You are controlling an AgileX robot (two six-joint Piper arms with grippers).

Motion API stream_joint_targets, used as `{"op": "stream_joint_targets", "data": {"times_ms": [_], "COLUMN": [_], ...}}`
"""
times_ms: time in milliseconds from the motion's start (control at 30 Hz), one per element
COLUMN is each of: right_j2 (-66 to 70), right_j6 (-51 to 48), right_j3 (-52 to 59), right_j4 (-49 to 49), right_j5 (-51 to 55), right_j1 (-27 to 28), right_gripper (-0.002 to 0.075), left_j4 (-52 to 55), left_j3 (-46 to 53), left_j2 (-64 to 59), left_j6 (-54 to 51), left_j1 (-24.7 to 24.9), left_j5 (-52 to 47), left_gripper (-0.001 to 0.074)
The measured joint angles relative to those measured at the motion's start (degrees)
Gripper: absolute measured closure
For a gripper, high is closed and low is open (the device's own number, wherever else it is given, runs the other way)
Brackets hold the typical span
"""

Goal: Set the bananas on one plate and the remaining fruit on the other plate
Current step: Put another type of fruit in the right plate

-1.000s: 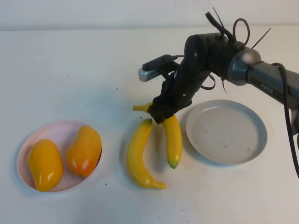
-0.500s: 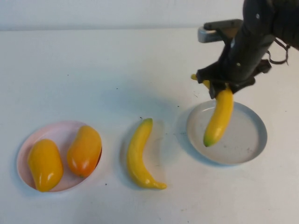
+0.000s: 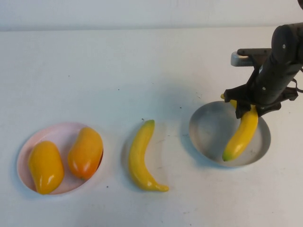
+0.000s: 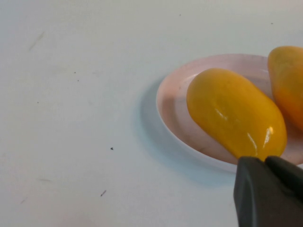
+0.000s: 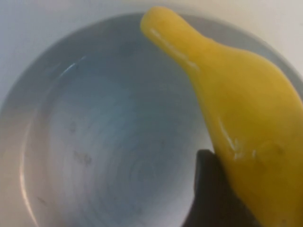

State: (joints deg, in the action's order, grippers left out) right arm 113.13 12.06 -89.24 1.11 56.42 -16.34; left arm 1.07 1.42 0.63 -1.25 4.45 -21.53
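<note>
Yellow and glossy, one banana (image 3: 242, 134) hangs from the right gripper (image 3: 247, 109) above the grey plate (image 3: 208, 124), on the right side of the white table (image 3: 118, 66). The gripper's fingers are clamped on the banana's upper, stem end; the greenish tip points down toward the near part of the plate. Whether the tip touches the plate cannot be told. In the right wrist view the banana (image 5: 241, 123) fills the right side of the frame above the plate's (image 5: 94, 142) grey, speckled floor, with one dark finger (image 5: 213, 198) pressed against its side.

The second banana (image 3: 139, 156) lies flat on the table between the two plates, touching neither, its green tip pointing away from the robot.

The pink plate (image 3: 57, 132) sits at the left and holds both mangoes side by side: the plain yellow-orange mango (image 3: 45, 166) toward the outer left and the blushed orange-red mango (image 3: 85, 152) beside it.

The left gripper (image 4: 267, 191) appears only in the left wrist view, close to the pink plate (image 4: 175, 101) and the yellow-orange mango (image 4: 235, 112). Its fingers are together and hold nothing.
</note>
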Motion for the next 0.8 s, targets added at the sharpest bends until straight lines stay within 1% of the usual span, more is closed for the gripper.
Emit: {"op": "stream_joint_targets", "data": {"times_ms": [200, 367, 433, 533, 800], "right_j2": [1.22, 0.78, -0.49, -3.14, -3.11], "right_j6": [0.00, 0.00, 0.00, -0.12, -5.64], "right_j3": [0.31, 0.31, 0.31, 0.31, -0.07], "right_j4": [0.79, 1.43, 2.07, 3.69, 9.53], "right_j5": [-0.32, -0.36, -0.45, -0.45, -0.45], "right_j1": [0.00, -0.28, -1.31, -4.79, -20.11], "right_gripper": [0.0320, 0.0300, 0.0299, 0.0299, 0.0299], "left_j4": [0.00, 0.00, 0.00, 0.00, 0.00], "left_j3": [0.00, 0.00, 0.00, 0.00, 0.00], "left_j2": [0.00, 0.00, 0.00, 0.00, 0.00], "left_j6": [0.00, 0.00, 0.00, 0.00, 0.00], "left_j1": [0.00, 0.00, 0.00, 0.00, 0.00], "left_j5": [0.00, 0.00, 0.00, 0.00, 0.00], "left_gripper": [0.0735, 0.0735, 0.0735, 0.0735, 0.0735]}}
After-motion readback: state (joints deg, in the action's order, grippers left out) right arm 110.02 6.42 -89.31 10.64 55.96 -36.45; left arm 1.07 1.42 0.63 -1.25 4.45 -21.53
